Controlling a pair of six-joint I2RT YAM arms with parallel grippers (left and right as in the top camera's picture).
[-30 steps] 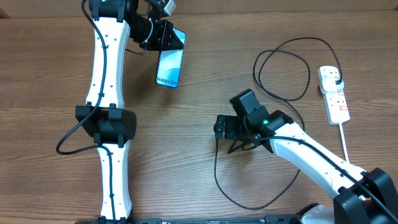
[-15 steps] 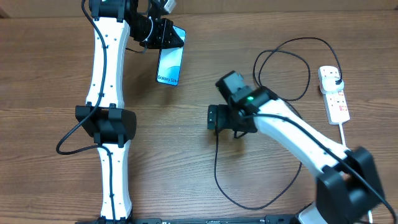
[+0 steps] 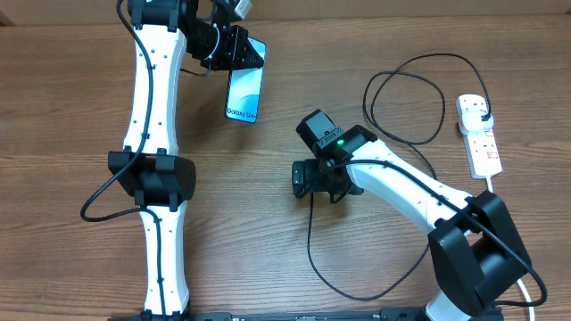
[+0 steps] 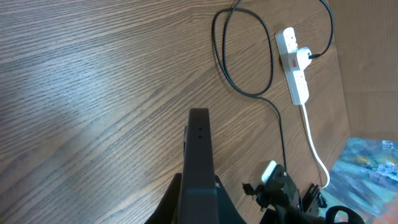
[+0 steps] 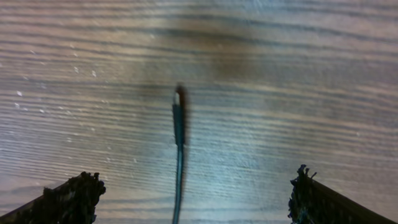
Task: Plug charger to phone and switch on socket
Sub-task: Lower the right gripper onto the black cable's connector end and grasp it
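Note:
My left gripper is shut on the top end of the phone, whose light-blue screen faces up at the far left-centre. In the left wrist view the phone shows edge-on as a dark bar between the jaws. The black charger cable loops across the table to its plug in the white socket. My right gripper is open just above the cable's connector end. In the right wrist view the tip lies on the wood between the wide-open fingers, untouched.
The socket's thick white cord runs toward the near right edge. The cable makes a big loop behind my right arm and another near the front. The left arm's white links stretch along the left side.
My right gripper has moved left and slightly away from the front, swinging over the cable's connector end. The left gripper and phone have not moved.

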